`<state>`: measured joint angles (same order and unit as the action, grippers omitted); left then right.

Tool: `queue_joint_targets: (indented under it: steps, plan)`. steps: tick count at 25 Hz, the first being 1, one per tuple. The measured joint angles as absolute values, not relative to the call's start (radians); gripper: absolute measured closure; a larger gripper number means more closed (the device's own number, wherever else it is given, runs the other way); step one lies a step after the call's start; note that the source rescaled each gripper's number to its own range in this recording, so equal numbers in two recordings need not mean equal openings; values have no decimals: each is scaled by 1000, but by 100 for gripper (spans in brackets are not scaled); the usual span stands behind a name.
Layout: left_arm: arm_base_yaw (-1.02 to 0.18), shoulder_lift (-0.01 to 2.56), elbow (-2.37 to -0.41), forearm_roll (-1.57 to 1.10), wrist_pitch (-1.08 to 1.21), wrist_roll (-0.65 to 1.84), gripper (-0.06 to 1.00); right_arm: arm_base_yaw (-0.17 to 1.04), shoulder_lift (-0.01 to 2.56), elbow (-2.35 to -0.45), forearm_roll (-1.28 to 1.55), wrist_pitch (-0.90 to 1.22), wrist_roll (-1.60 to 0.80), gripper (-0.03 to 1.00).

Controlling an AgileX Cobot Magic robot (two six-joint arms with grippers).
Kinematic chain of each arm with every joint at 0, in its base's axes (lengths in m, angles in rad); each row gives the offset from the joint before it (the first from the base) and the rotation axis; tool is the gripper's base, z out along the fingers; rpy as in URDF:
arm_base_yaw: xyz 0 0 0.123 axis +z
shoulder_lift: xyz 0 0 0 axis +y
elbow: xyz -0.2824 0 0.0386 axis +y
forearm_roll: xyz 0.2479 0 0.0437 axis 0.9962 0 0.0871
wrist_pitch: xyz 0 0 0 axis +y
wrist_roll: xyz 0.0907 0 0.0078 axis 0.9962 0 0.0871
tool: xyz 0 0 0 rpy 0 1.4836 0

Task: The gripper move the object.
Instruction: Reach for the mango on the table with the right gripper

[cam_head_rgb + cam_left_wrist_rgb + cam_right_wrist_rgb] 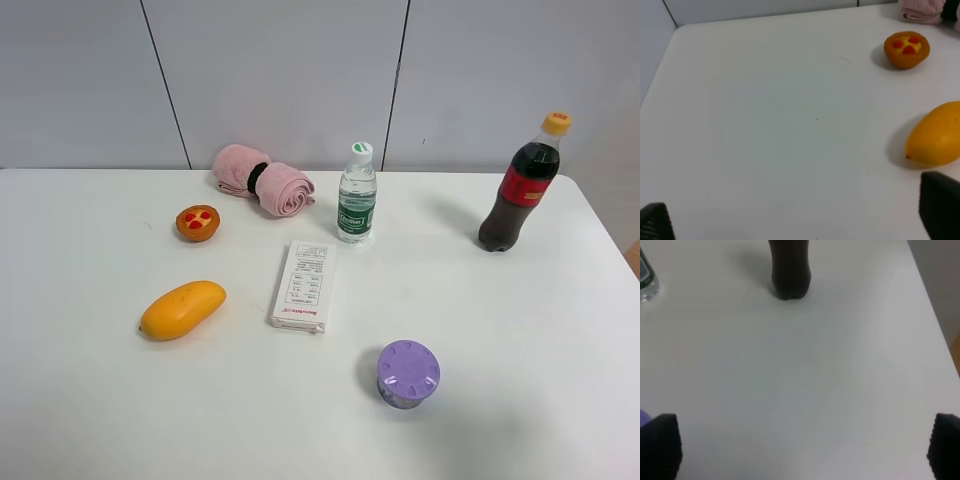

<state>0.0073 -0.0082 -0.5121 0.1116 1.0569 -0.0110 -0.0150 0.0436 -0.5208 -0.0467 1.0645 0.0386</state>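
The yellow-orange mango [182, 309] lies on its side on the white table [520, 340], left of the white box [303, 286]. It also shows in the left wrist view [935, 135], just beyond one fingertip [940, 207]. My left gripper [797, 215] is open and empty, with its fingers wide apart over bare table. My right gripper [802, 447] is open and empty too, some way short of the cola bottle [790, 270]. Neither arm shows in the exterior high view.
A small orange tart [197, 222] with red spots sits behind the mango. A rolled pink towel [262, 180], a water bottle [357, 195] and the cola bottle [522, 185] stand along the back. A purple-lidded jar [408, 373] is at the front middle.
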Motion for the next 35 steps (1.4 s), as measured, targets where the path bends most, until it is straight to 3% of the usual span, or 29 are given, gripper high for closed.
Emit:
queue_joint_targets:
  steps: [12, 25, 35]
  plan:
    - [7, -8, -512, 112, 1057, -10, -6, -15, 245, -943, -85, 1037, 20, -3]
    - [7, -8, -512, 112, 1057, -10, -6, -15, 859, -1234, 0, 1027, -50, -3]
    - [7, -8, -512, 112, 1057, -10, -6, 3, 1301, -1400, 308, 994, -228, -3]
